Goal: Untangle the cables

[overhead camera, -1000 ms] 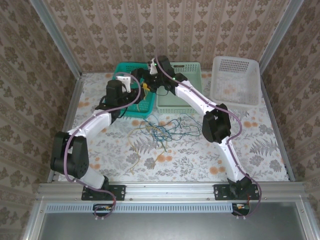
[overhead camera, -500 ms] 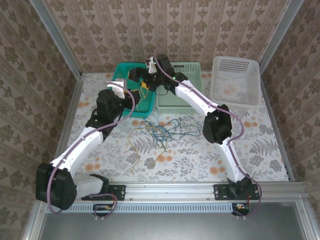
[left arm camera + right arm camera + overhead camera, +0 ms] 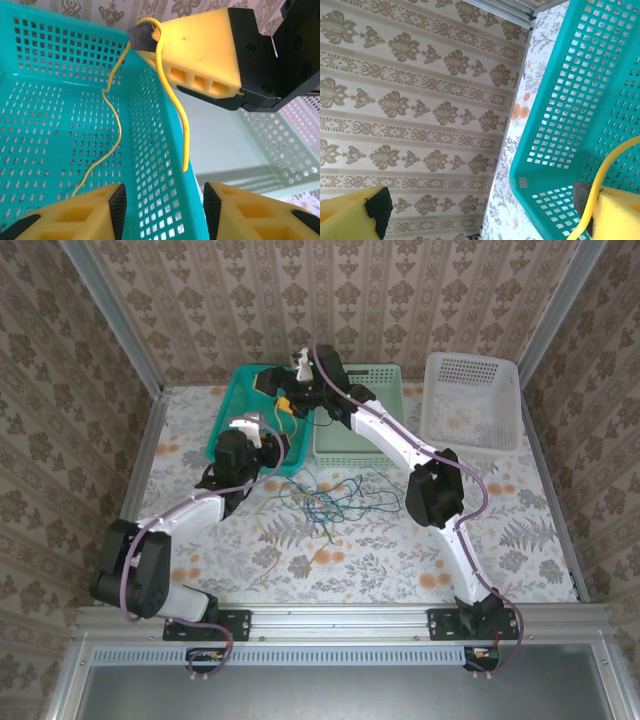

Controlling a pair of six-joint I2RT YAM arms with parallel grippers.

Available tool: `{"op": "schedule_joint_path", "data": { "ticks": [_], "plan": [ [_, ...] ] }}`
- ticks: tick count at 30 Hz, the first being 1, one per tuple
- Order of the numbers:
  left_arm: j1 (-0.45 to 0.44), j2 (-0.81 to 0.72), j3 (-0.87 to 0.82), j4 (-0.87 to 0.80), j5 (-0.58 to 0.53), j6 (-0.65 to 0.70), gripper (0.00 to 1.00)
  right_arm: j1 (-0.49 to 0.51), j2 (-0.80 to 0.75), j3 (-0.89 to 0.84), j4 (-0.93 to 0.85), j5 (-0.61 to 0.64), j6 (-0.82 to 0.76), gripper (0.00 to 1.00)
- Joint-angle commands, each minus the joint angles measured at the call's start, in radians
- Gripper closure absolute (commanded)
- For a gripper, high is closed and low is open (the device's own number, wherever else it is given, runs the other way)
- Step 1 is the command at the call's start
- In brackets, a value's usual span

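Since half a second back, the left arm has folded: its elbow has drawn in from the near left corner and its wrist has slid right along the teal basket (image 3: 150, 150); the right arm has barely shifted.

We start at the left gripper (image 3: 162, 212). Its fingers (image 3: 75, 217), chunky yellow plastic blocks with slot cut-outs and black pads, stand partly apart with nothing between them, released, above the teal basket's side wall. The left wrist view gives us what the overhead view blurs: the yellow cable (image 3: 186, 150) is draped over the black pad at the tip of a right finger (image 3: 200, 50), one strand hanging to a free end, the other trailing down into the teal basket. The right wrist view adds the spread: the right gripper (image 3: 480, 202) gapes wide, clamping nothing, the cable merely resting against one pad, the other finger well apart.

Outward, the teal basket is stiff plastic pierced with rows of small square holes, and a pale green basket (image 3: 280, 145) sits just beside it. From above we see the tangle (image 3: 335, 495) of thin blue, green and yellow cables lying loose on the floral table (image 3: 520, 540), nearer the arms than the baskets, with a white basket (image 3: 470, 400) well to the right. Patterned wallpaper (image 3: 420, 100) lines the walls.
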Motion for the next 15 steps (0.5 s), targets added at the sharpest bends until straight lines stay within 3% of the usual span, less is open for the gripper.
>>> {"op": "schedule_joint_path", "data": {
  "ticks": [1, 8, 10, 13, 15],
  "plan": [
    [-0.007, 0.028, 0.005, 0.172, -0.014, -0.047, 0.52, 0.005, -0.028, 0.01, 0.032, -0.025, 0.022, 0.03],
    [-0.01, 0.085, 0.056, 0.193, 0.009, -0.061, 0.6, 0.007, -0.028, -0.004, 0.04, -0.025, 0.028, 0.03],
    [-0.01, 0.101, 0.077, 0.177, 0.01, -0.056, 0.7, 0.007, -0.029, -0.008, 0.044, -0.025, 0.032, 0.03],
    [-0.005, 0.115, 0.097, 0.158, 0.001, -0.051, 0.96, 0.005, -0.031, -0.008, 0.036, -0.025, 0.027, 0.03],
    [0.002, 0.11, 0.097, 0.157, 0.0, -0.049, 1.0, 0.003, -0.034, -0.011, 0.015, -0.022, 0.01, 0.03]
  ]
}}
